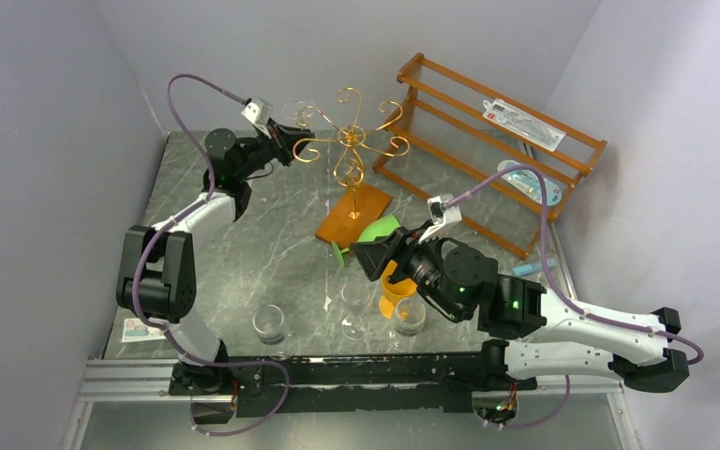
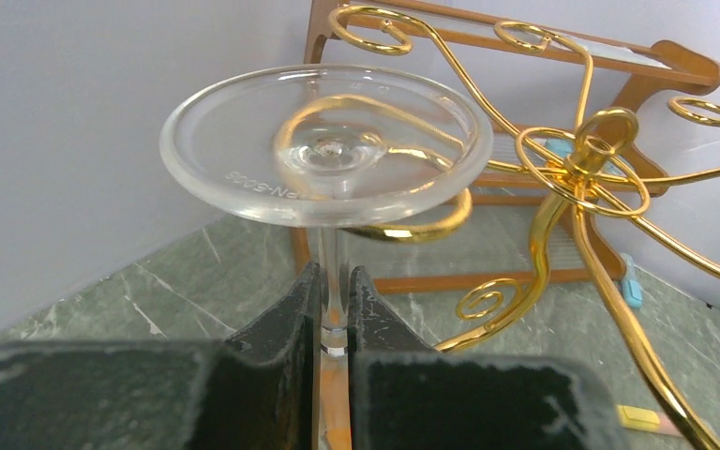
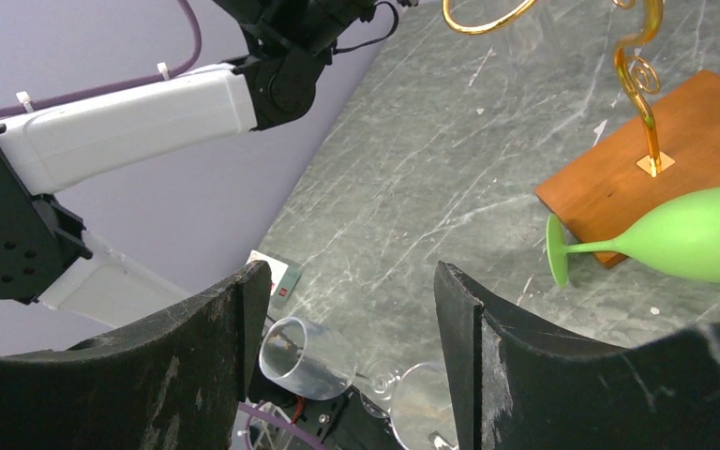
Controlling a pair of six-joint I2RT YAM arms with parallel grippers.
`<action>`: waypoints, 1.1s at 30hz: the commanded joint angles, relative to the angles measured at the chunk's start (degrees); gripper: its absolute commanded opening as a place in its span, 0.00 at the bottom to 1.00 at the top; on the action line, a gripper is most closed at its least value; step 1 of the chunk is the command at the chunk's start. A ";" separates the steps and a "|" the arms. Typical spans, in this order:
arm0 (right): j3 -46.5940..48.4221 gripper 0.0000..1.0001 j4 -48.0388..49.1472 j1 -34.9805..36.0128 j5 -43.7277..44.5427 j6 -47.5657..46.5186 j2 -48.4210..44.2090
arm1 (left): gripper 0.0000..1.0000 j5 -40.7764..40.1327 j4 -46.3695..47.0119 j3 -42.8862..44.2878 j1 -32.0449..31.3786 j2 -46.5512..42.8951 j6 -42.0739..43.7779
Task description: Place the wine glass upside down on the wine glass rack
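Inverted at the rack, a clear wine glass (image 2: 323, 145) has its round foot uppermost. Its thin stem runs straight down into the left gripper (image 2: 335, 309), whose black fingers (image 2: 286, 319) are pinched tight on the stem a little below the foot. The bowl is out of sight beneath them.

One curled arm (image 2: 412, 225) of the gold wire wine glass rack (image 2: 591, 155) passes directly under the foot, on the side away from the gripper. Seen through the glass, its spiral appears to ring the stem, though whether the stem sits fully inside the curl cannot be told.

With the glass's long axis upright, the coming move looks like a short lowering until the foot rests on the wire. Letting go would follow. The left arm is the one at the rack, whose rectangular orange-brown wooden base (image 1: 354, 214) stands mid-table.

The right gripper (image 3: 352, 309), jaws wide and empty, hovers well apart over the grey-green marbled table (image 3: 412, 187). It is near a lime-green wine glass (image 3: 694, 234) lying on its side just beside that base, with clear glasses (image 3: 305, 361) below.
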 commanded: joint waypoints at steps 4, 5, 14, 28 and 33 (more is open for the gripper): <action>-0.53 0.68 0.56 -0.12 0.72 0.35 -1.07 | 0.05 -1.99 15.92 -5.84 -0.18 -3.65 1.09; -0.61 0.68 0.54 -0.16 0.79 0.46 -1.16 | 0.05 -1.47 16.15 -5.91 -0.18 -3.58 1.12; 0.76 0.69 -1.14 -0.16 3.39 2.22 -0.79 | 0.05 4.29 19.97 -8.37 -0.27 -3.11 1.61; 0.05 0.70 -2.79 -0.12 5.57 3.98 -1.61 | 0.48 3.08 15.57 -10.67 -0.22 -4.98 3.36; 0.00 0.70 -3.96 -0.12 6.80 3.89 -2.53 | 0.60 -0.20 12.74 -12.92 -0.18 -9.36 5.31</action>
